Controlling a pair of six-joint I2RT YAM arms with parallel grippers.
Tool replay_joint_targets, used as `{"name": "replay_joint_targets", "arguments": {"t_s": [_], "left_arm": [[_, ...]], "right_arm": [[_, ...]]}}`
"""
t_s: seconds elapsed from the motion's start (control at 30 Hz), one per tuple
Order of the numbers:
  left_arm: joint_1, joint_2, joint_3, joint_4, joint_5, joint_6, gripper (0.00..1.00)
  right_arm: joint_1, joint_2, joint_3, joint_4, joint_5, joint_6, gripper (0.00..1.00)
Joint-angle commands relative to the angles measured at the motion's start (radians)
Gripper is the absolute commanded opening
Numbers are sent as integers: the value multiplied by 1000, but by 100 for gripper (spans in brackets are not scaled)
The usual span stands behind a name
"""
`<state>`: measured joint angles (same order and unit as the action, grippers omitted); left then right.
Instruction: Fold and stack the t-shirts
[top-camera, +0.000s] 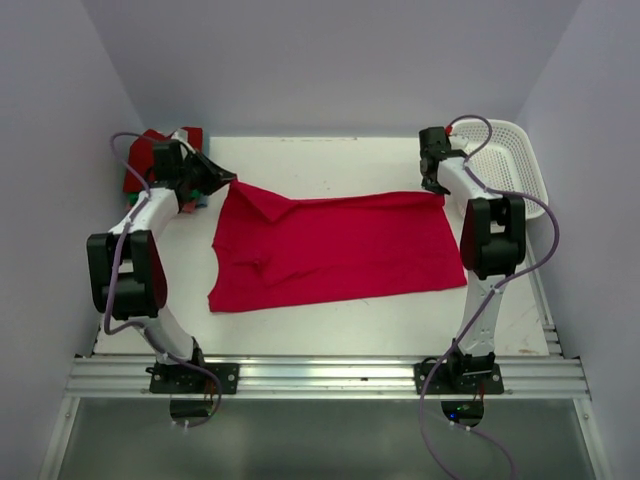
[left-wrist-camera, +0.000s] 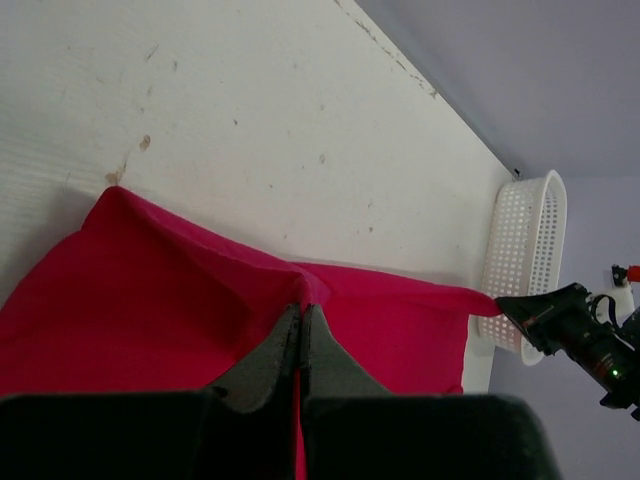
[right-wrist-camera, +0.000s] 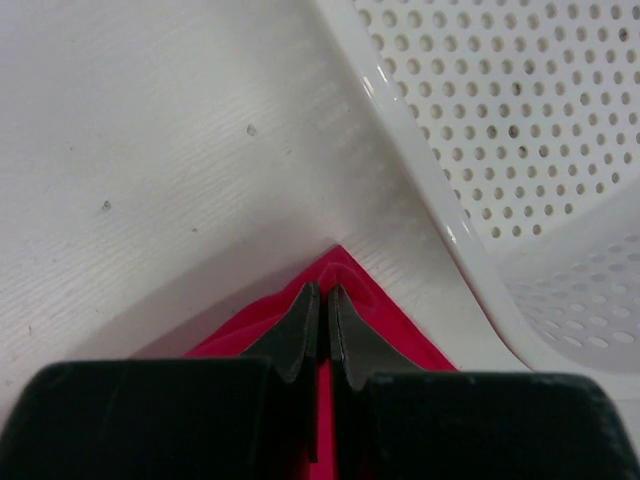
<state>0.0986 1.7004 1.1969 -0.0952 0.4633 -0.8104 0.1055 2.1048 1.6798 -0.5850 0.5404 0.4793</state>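
Note:
A bright crimson-pink t-shirt (top-camera: 335, 250) lies spread across the middle of the table. My left gripper (top-camera: 222, 182) is shut on its far left corner; in the left wrist view the jaws (left-wrist-camera: 300, 312) pinch a ridge of the cloth (left-wrist-camera: 150, 290). My right gripper (top-camera: 437, 190) is shut on the far right corner; in the right wrist view the jaws (right-wrist-camera: 322, 292) pinch the pointed tip of the cloth (right-wrist-camera: 375, 295). Folded shirts in dark red and green (top-camera: 140, 160) lie stacked at the far left, partly hidden behind my left arm.
A white plastic lattice basket (top-camera: 510, 165) stands at the far right, close to my right gripper, and shows in the right wrist view (right-wrist-camera: 500, 130) and the left wrist view (left-wrist-camera: 525, 250). Grey walls close in the table on three sides.

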Motion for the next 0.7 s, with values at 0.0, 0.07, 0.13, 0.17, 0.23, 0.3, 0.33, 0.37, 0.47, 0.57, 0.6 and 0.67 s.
{"name": "replay_joint_targets", "arguments": {"t_s": [0.0,0.07,0.13,0.17,0.23,0.3,0.33,0.37,0.47,0.57,0.6,0.67], "left_arm": [[13,70,117,78,-11,23,0],[16,136,202,78,-8,19,0],[16,209,266,109,-9,13,0],[16,235,335,106,3,8,0],[16,315,406,114,15,2,0],[16,375,521,59,24,4,0],[18,433,559,43,25,7,0],[16,461,622,29,28,11,0],[21,525,653,43,58,10,0],[26,498,559,170,75,-12,0],[26,446,520,257,71,-22,1],[26,385,416,331,46,-19,13]], "right_arm": [[-4,0,55,39,0,21,0],[-4,7,72,50,0,13,0],[-4,20,95,53,3,10,0],[-4,40,125,51,4,1,0],[-3,64,187,40,13,-2,0],[-4,109,231,34,13,-14,0],[-3,125,285,10,13,-18,0],[-3,144,316,-5,10,-24,0],[-4,201,383,-47,-2,-33,50],[-1,152,301,20,-20,-45,80],[0,126,260,52,-25,-48,84],[2,17,118,163,-36,-57,89]]}}
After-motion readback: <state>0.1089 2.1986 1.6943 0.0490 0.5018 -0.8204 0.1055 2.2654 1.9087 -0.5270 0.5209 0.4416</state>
